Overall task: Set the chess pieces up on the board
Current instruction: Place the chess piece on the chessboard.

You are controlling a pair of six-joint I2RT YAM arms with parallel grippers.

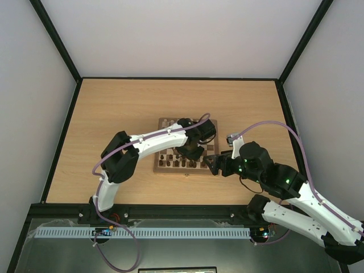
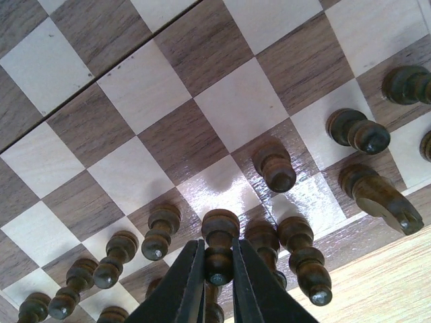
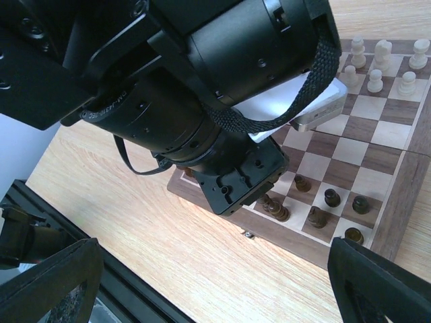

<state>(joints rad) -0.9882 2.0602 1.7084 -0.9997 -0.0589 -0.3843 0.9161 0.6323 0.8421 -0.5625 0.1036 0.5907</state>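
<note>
Left gripper [image 2: 217, 264] is over the near edge of the chessboard [image 1: 176, 170]. Its jaws are pinched tight on one dark pawn [image 2: 220, 225], gripping just below the head. Can't tell whether that pawn's base is on its square or slightly lifted; the wrist view is too steep.

The board sits mid-table [image 1: 114, 108], closer to the near edge than the far one. The dark pieces [image 1: 173, 160] are bunched along the board's near two ranks. In the left wrist view a line of pawns [image 2: 114, 259] runs toward the near left corner. One piece [image 2: 273, 165] stands further along the same rank, and a few more [image 2: 357, 131] lie toward the near right corner. Some of those look tilted, possibly lying down, but it's hard to say at that angle.

The pale pieces [image 3: 377, 60] are lined up at the far edge of the board.

Right gripper [image 3: 215, 289] hangs off the board's near right corner, over bare table. Its jaws are spread wide with nothing between them. The left arm's wrist [image 3: 202, 81] blocks the upper left of its camera view.
</note>
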